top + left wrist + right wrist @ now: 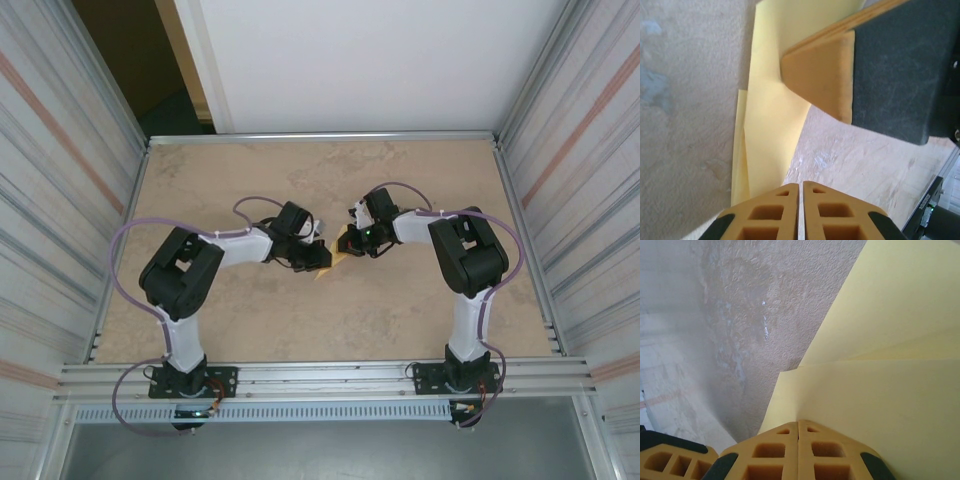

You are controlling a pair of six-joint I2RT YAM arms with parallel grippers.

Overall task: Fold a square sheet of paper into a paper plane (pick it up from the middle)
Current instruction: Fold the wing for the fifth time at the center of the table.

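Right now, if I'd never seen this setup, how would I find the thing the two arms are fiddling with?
Look at the beige table, then at its middle, where the left gripper and right gripper almost meet. At their tips is a folded sheet of paper. It is pale yellow, thin and creased, unlike the bulky black-and-white arms around it.
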